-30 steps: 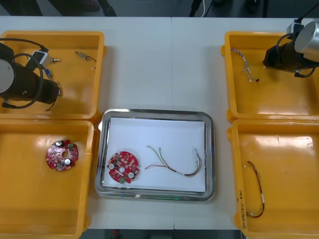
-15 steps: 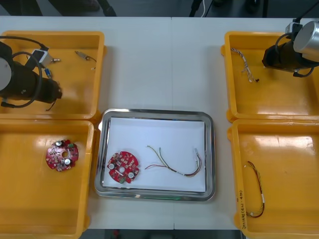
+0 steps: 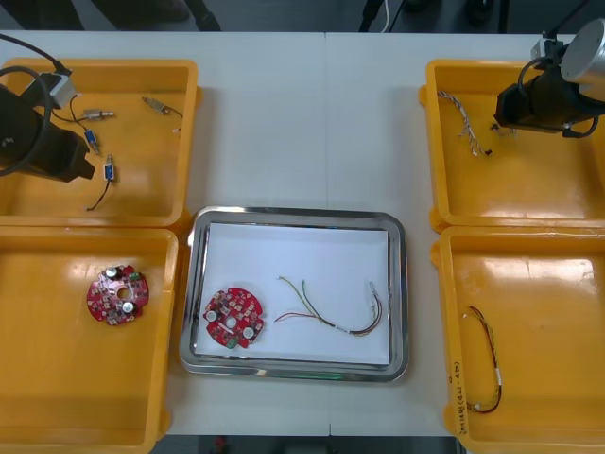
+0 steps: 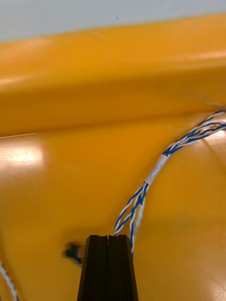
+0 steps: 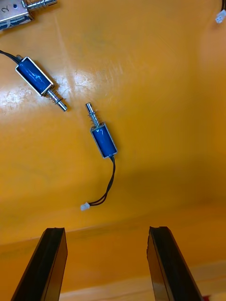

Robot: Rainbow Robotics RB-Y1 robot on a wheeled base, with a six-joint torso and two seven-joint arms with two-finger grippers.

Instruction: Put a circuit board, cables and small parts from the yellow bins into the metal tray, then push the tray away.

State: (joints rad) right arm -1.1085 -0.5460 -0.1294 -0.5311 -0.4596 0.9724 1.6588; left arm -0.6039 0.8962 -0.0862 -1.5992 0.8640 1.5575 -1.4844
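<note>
Looking down on the counter, I have the left end effector (image 5: 106, 230) hanging open over the far-left bin (image 3: 180, 151), its two fingers (image 5: 52, 263) well apart. Beyond the fingertips, roughly between them, lies a blue part (image 5: 103, 141) on the bin floor, with a sprung pin at one end and a thin black lead at the other. It touches neither finger. A second part (image 5: 35, 77) of the same kind lies near it, farther from the fingers.

My right end effector (image 4: 108, 237) is closed, fingers pressed together, down in the far-right bin (image 3: 529, 199). The twisted cable (image 4: 155, 169), blue and white, runs along the bin floor right up to the fingertips and passes just beside one. I cannot tell whether any strand is pinched.

The tray (image 3: 293, 214) sits between the bins, towards the counter's near edge. It holds a board (image 3: 234, 318) at its near-left corner and a red and yellow cable (image 3: 340, 312) to the right of that, the two apart. A spare board (image 3: 118, 295) lies in the near-left bin (image 3: 57, 407), and a thin cable (image 3: 487, 364) in the near-right bin (image 3: 548, 255).
</note>
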